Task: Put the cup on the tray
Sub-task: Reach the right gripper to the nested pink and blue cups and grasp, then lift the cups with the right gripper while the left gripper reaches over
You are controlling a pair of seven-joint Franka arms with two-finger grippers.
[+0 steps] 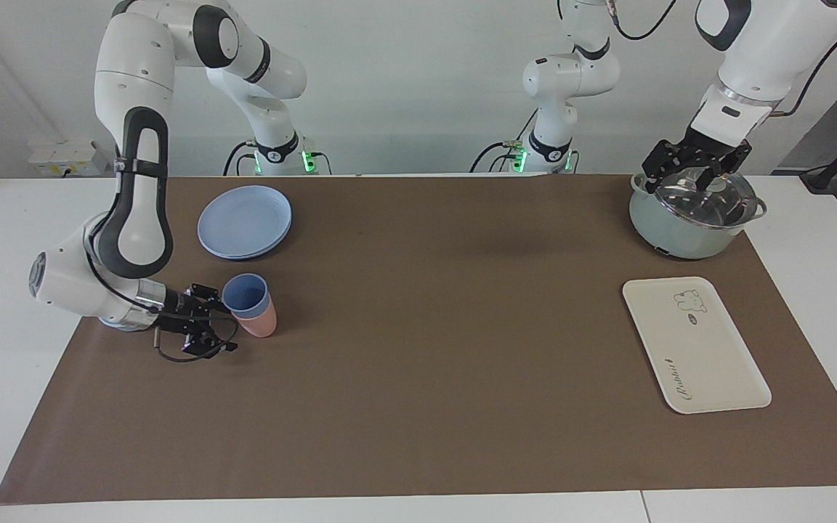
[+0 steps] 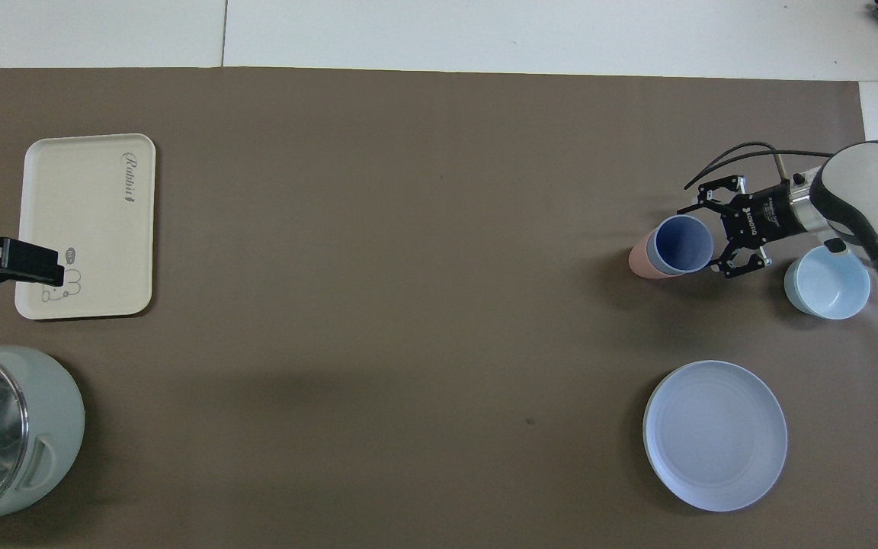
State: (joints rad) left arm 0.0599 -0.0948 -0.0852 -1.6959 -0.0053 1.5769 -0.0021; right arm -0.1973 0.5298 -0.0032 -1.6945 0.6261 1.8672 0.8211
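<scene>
The periwinkle-blue cup (image 1: 246,294) stands nested inside a pink cup (image 1: 260,325) at the right arm's end of the mat; both also show in the overhead view, the blue cup (image 2: 683,244) and the pink cup (image 2: 641,263). My right gripper (image 1: 215,319) lies low and tilted beside the stacked cups, open, its fingertips at the blue cup's rim (image 2: 713,235). The cream tray (image 1: 694,349) lies flat and bare at the left arm's end (image 2: 88,229). My left gripper (image 1: 694,168) hangs high over the tray.
A pale green pot (image 1: 684,225) with a glass lid stands nearer to the robots than the tray (image 2: 35,427). Stacked blue plates (image 1: 244,221) lie nearer to the robots than the cups (image 2: 715,435). A light-blue bowl (image 2: 826,284) sits under the right arm.
</scene>
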